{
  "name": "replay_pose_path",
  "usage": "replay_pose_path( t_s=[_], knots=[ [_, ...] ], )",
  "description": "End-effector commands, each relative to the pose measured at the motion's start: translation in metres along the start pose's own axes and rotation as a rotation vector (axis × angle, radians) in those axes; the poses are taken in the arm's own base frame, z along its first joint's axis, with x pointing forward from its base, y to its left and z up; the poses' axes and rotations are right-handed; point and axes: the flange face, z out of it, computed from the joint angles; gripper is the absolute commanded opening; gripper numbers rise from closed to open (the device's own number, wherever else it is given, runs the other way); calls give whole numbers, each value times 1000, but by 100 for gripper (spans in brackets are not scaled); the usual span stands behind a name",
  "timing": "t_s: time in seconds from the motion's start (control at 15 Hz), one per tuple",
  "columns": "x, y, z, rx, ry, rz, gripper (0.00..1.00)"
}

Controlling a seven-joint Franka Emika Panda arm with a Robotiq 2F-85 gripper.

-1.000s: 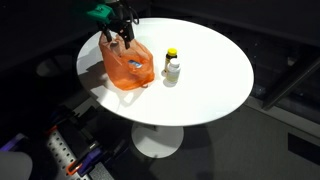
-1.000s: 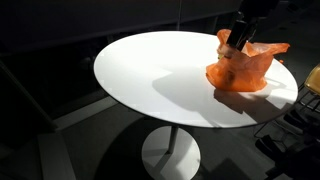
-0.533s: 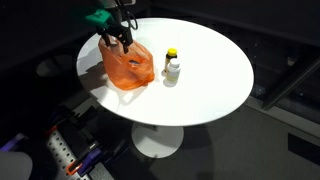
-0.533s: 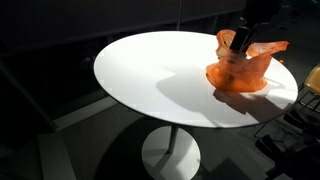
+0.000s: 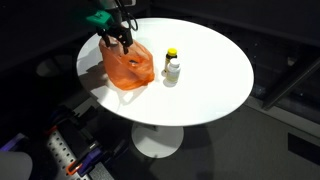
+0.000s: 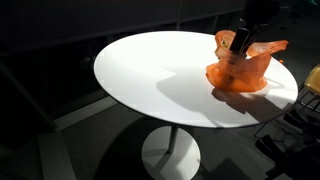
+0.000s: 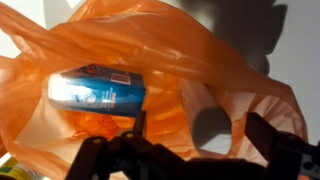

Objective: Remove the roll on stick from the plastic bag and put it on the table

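In both exterior views your gripper [image 5: 120, 40] hangs at the mouth of the bag [image 6: 245, 68] on the table [image 5: 215, 60]. In the wrist view its jaws stand apart and the stick [image 7: 97, 92] lies sideways inside the bag. I'd centre over it, then go down slowly.

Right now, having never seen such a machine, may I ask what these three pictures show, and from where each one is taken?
It is a robot arm with two jaws at its end. Two pictures come from cameras outside, looking at the round white table. The third comes from the wrist and looks down into the orange plastic bag. Inside lies a blue-white roll on stick. Beside the bag stand a small white bottle and a dark bottle with yellow cap. The jaws look open, holding nothing.
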Motion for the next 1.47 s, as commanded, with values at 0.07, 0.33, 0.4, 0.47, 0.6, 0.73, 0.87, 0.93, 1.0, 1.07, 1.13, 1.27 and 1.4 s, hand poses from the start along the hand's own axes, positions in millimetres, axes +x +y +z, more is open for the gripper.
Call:
replay_pose_path(
  t_s=[0.07, 0.33, 0.4, 0.47, 0.6, 0.73, 0.87, 0.93, 1.0, 1.07, 1.13, 1.27, 1.4],
  knots=[
    [-4, 3, -15, -20, 16, -10, 100],
    [-6, 6, -24, -29, 32, -9, 100],
    [-6, 7, -25, -32, 34, -8, 93],
    [-6, 8, -27, -33, 36, -7, 87],
    [-6, 10, -28, -31, 37, -3, 86],
    [-5, 10, -29, -29, 37, -4, 85],
    [-4, 8, -27, -26, 34, -6, 85],
    [-3, 6, -25, -24, 32, -9, 85],
    [-2, 5, -24, -22, 30, -11, 86],
    [-1, 3, -24, -20, 27, -14, 84],
    [-1, 1, -23, -17, 24, -16, 82],
    [-1, -1, -23, -15, 19, -19, 76],
    [-1, -3, -23, -16, 17, -22, 52]
  ],
)
